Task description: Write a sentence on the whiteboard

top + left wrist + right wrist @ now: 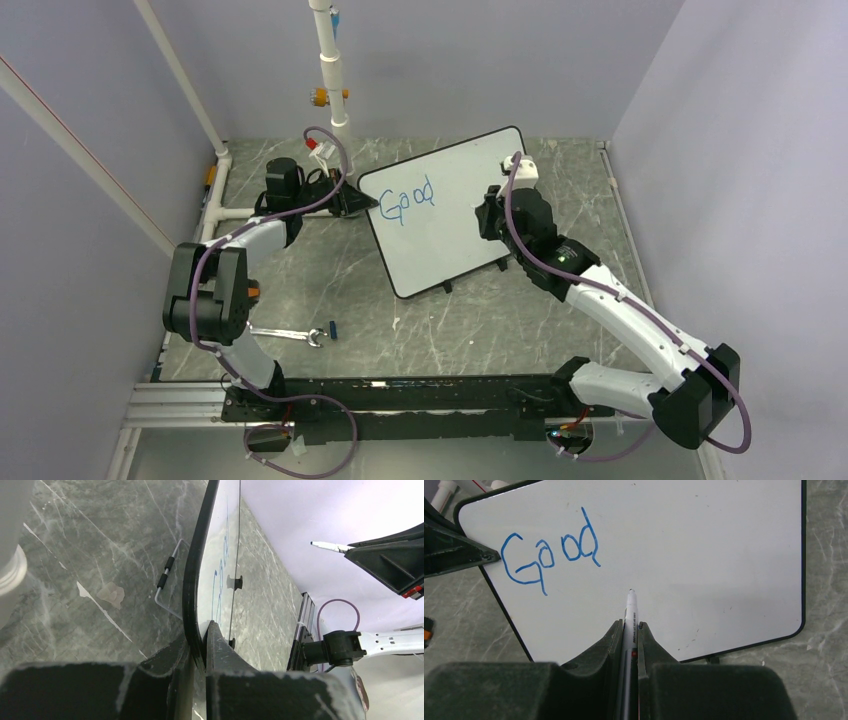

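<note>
Whiteboard, glossy with rounded corners, pinched by left gripper; right gripper clamps marker.

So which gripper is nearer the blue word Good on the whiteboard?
Left. The left gripper is clamped on the whiteboard edge, right beside the G of Good. The right gripper, shut on a marker, is over blank board past the d.

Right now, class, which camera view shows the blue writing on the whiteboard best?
Right wrist view: the blue writing faces the lens, large and sharp, reading "Good". The top external view shows it small but legible; the left wrist view catches it at a steep slant, unreadable.
</note>
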